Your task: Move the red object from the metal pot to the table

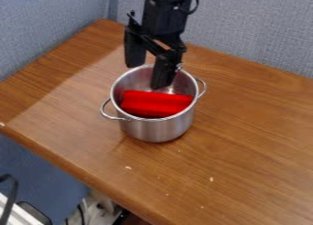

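The metal pot [153,122] stands near the middle of the table [73,91], one loop handle showing at its left. The red object [154,102] lies inside it, across the front half. My gripper [149,69] hangs open over the pot's back rim, pointing almost straight down. One black finger [131,48] stays outside the rim at the back left. The other reaches down into the pot behind the red object. Nothing is between the fingers.
A blue-grey wall runs behind the table. The table's rounded front edge [73,169] drops off to the floor, where cables lie at the lower left. Bare wood spreads to the left and right of the pot.
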`<action>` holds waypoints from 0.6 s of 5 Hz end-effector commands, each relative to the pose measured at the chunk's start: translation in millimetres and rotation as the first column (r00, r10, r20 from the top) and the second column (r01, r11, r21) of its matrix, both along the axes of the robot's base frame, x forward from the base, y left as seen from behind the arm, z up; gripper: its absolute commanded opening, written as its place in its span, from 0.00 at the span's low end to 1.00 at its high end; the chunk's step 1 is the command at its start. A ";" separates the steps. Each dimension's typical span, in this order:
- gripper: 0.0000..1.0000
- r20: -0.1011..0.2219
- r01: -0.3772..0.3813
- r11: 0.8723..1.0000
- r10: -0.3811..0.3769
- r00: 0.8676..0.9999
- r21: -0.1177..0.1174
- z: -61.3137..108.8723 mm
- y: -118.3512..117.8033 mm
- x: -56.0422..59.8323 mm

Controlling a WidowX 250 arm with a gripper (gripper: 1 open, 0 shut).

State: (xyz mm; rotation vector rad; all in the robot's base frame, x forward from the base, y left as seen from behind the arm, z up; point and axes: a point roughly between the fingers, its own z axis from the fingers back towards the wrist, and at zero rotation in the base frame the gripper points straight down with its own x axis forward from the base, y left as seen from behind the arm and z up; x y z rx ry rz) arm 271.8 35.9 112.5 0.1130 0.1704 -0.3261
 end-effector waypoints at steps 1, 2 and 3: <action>1.00 0.022 -0.039 0.999 0.039 0.999 0.019 -0.1 23.3 2.0; 1.00 0.019 -0.068 0.997 0.068 0.997 0.018 -9.3 41.2 2.0; 1.00 0.018 -0.058 0.998 0.058 0.998 0.019 -13.5 44.5 5.1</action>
